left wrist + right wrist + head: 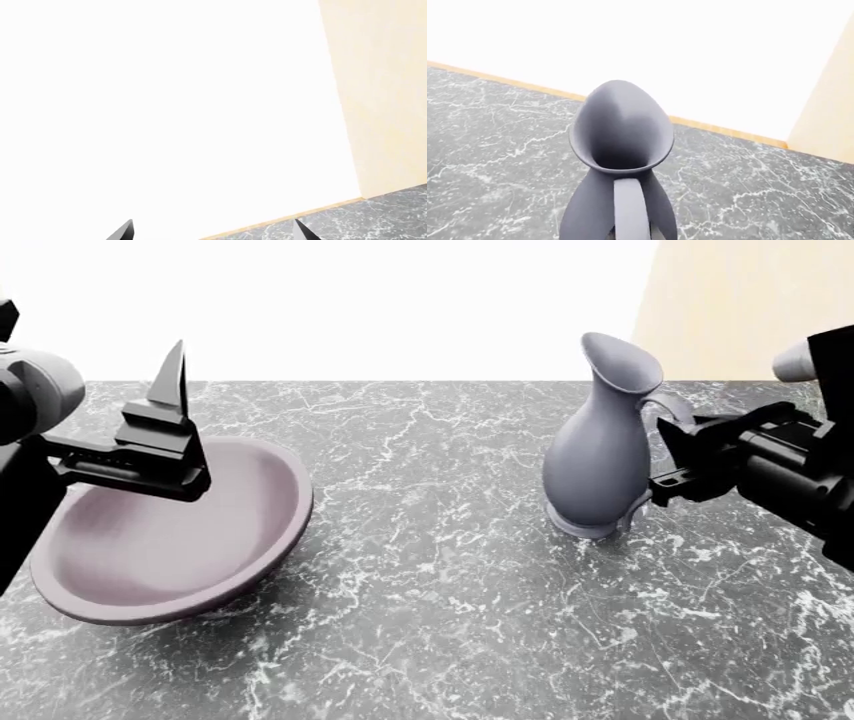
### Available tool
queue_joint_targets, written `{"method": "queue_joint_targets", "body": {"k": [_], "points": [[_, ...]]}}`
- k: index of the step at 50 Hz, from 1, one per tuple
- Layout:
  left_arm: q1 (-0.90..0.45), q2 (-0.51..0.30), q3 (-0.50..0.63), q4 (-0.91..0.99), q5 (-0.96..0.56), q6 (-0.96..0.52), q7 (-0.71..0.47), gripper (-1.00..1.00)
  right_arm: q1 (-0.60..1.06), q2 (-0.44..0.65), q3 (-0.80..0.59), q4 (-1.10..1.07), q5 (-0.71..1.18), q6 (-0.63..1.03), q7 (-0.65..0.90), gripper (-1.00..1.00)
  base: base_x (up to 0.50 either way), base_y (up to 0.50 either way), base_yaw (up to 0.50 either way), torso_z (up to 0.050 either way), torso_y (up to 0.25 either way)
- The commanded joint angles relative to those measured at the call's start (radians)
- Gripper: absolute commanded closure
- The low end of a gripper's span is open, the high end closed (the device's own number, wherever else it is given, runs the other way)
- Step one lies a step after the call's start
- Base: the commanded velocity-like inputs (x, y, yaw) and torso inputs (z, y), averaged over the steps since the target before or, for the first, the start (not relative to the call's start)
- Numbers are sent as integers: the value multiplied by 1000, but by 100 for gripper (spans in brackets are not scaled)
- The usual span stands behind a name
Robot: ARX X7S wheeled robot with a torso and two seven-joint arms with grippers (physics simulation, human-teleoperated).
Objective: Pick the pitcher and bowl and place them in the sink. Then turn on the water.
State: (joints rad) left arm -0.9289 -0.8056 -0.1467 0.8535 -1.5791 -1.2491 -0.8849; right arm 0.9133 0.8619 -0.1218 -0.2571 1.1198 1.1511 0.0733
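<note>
The mauve-grey bowl (pixel 174 540) lies tilted on the dark marble counter (pixel 441 580) at the left of the head view. My left gripper (pixel 174 375) hangs over its far rim, pointing up. In the left wrist view its fingertips stand wide apart, so my left gripper (pixel 213 231) is open and holds nothing. The lavender-grey pitcher (pixel 597 460) stands upright at the right. My right gripper (pixel 663 465) is at its looped handle, shut on it. In the right wrist view the pitcher (pixel 620 130) fills the centre, handle side towards the camera. The sink is out of view.
A white wall runs behind the counter, with a beige panel (pixel 747 300) at the back right. A thin wooden strip (pixel 720 131) edges the counter's far side. Bare marble lies between bowl and pitcher.
</note>
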Motion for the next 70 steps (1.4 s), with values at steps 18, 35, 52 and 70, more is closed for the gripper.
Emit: {"method": "queue_joint_targets", "body": {"k": [18, 35, 52, 70], "points": [[59, -13, -19, 15, 32, 38, 28, -100, 55, -26, 100, -162, 134, 14, 157, 100, 0, 0, 0, 0, 1], [161, -20, -70, 35, 73, 66, 69, -100, 173, 3, 140, -352, 642, 97, 628, 100, 0, 0, 0, 0, 1], [92, -77, -31, -101, -79, 66, -35, -100, 159, 2, 152, -527, 628, 39, 832, 100, 0, 0, 0, 0, 1], [-80, -196, 90, -480, -373, 90, -185, -100, 116, -23, 149, -508, 588, 4, 895, 100, 0, 0, 0, 0, 1]]}}
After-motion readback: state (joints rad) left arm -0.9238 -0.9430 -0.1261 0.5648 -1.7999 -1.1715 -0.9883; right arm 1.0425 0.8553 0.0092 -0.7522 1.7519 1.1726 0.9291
